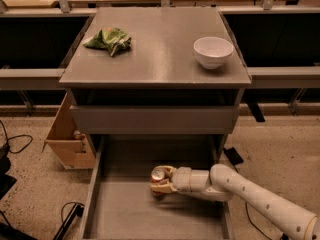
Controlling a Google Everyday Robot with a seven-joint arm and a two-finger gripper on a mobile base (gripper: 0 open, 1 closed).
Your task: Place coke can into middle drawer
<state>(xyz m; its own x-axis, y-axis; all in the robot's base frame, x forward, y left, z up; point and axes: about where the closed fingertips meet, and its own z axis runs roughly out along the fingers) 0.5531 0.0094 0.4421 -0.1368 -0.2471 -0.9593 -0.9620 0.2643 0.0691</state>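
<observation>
Under the worktop (pixel 155 54), lower centre, the gripper (pixel 162 182) hung low in the middle drawer (pixel 145 215), jaws pinching the coke can (pixel 159 174); release not yet done.

One camera looks down from high up, on the near side of the gripper (pixel 161 182), which grips the coke can (pixel 158 174) low in the view. It faces the cabinet (pixel 160 54) beyond the gripper, far enough back to show its whole top.

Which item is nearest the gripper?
The coke can, clamped in the gripper over the middle drawer; the green bag and white bowl sit on the cabinet top.
</observation>
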